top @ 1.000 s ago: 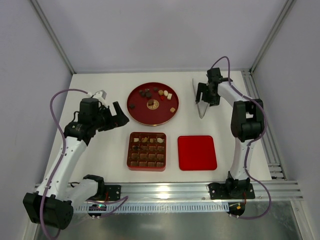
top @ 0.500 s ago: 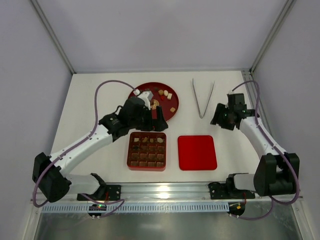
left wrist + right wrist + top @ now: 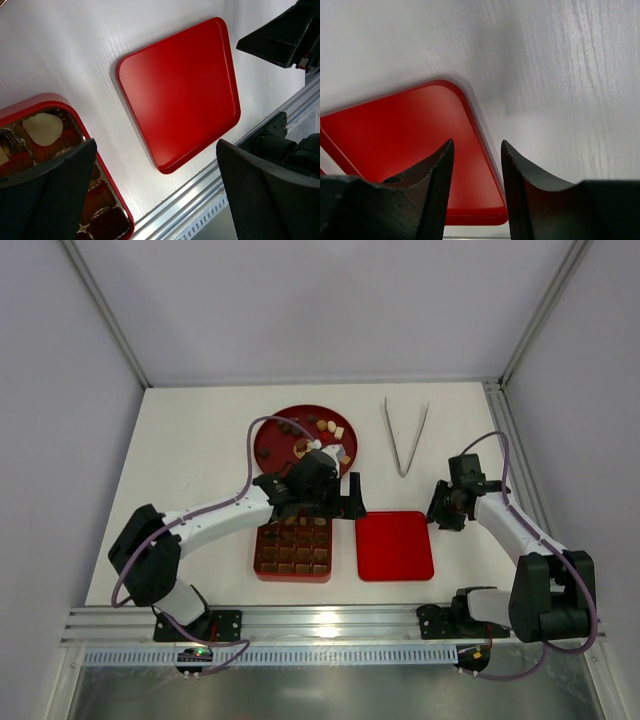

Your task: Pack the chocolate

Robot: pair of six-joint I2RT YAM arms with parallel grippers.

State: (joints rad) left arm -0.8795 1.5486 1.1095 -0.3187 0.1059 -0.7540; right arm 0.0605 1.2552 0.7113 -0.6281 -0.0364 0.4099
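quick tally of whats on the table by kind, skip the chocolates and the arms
round red plate: 1
red grid box: 1
flat red lid: 1
metal tongs: 1
total: 4

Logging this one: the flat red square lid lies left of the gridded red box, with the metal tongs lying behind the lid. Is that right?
No. The flat red square lid lies right of the gridded red box, not left; the top external view shows it. The metal tongs do lie behind the lid.
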